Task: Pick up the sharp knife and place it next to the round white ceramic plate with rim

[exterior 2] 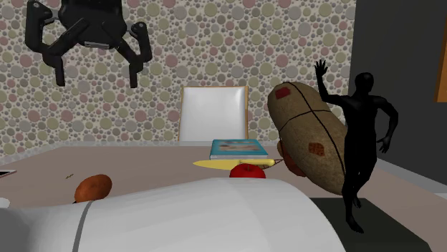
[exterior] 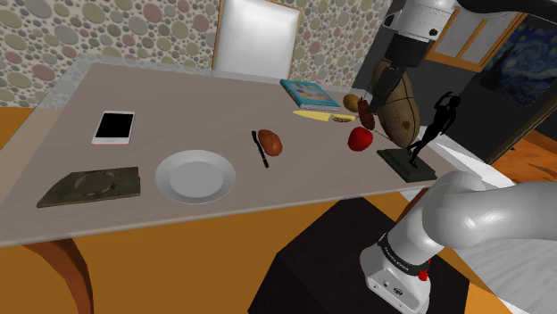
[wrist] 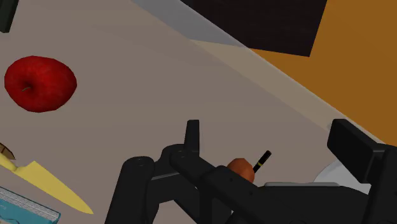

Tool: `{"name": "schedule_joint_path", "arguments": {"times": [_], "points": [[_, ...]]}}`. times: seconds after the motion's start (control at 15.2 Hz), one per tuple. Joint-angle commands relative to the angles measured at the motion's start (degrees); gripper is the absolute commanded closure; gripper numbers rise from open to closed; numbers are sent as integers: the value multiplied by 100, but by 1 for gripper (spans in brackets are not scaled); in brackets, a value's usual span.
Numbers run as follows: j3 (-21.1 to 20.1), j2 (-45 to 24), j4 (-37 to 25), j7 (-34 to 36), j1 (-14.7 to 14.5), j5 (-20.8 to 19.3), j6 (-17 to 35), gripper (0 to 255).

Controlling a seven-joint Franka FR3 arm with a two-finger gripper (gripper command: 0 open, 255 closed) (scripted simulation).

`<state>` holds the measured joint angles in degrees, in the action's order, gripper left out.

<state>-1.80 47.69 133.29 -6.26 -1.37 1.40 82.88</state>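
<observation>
Shoulder view, front to back. Nearest the stand lies the white plate (exterior: 195,176), rimmed and empty, on the pale desk (exterior: 178,98). Just beyond it, a slim dark utensil (exterior: 261,150) sits beside a brown potato-like lump (exterior: 270,143). Farther on is a red apple (exterior: 360,138), then the knife (exterior: 314,116), flat on the desk just in front of a blue book (exterior: 310,92) and well apart from the plate. The pincer (exterior 2: 97,80) hangs high over the desk, fingers spread, holding nothing.

Hazards, as judged:
(a) The dark utensil lies nearer the plate and could be taken for the target.
(b) The knife lies flat and thin, so closing fingers may scrape the desk or slide off the blade.
(c) The apple and small brown items (exterior: 364,111) crowd one end of the knife, and a low approach could knock them.

Knife: broad pale-yellow blade tapering to a fine point. At the other end is a brown part, seemingly the handle, cut off at the wrist view's edge.
</observation>
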Motion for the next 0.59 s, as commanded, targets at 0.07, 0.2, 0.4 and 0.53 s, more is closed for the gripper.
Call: {"name": "schedule_joint_path", "arguments": {"times": [0.07,0.2,0.4,0.53], "points": [[137,-16,69,-200,12,-103,89,0],[413,-77,183,-596,36,-306,277,0],[831,-245,291,-1181,71,-596,583,0],[1112,-407,319,-1565,87,-774,800,0]]}}
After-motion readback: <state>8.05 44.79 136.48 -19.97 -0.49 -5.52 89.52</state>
